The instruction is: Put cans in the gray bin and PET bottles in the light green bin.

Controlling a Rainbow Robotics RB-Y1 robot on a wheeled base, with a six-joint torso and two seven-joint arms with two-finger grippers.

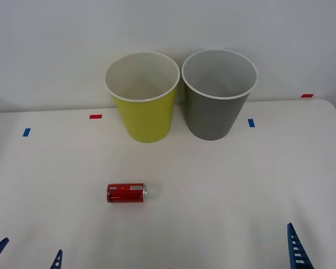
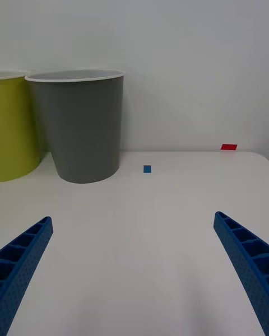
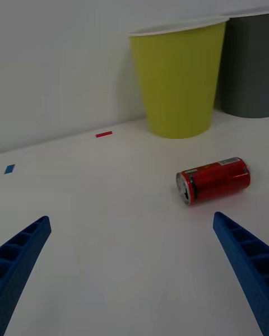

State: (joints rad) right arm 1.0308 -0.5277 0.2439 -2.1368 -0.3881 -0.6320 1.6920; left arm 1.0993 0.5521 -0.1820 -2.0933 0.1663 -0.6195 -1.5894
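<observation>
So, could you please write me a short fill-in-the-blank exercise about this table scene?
1. The red can lies on its ___ on the table.
2. The bin directly beside the light green bin is ___ in colour.
3. The can is nearer the ___ tool than the right tool.
4. Both tools stand ___, holding nothing.

Missing words: side; gray; left; open

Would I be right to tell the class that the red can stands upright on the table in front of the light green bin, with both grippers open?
Not quite: the red can lies on its side, as the front view shows. It is on the table in front of the light green bin, and the left gripper and right gripper are open.
</observation>
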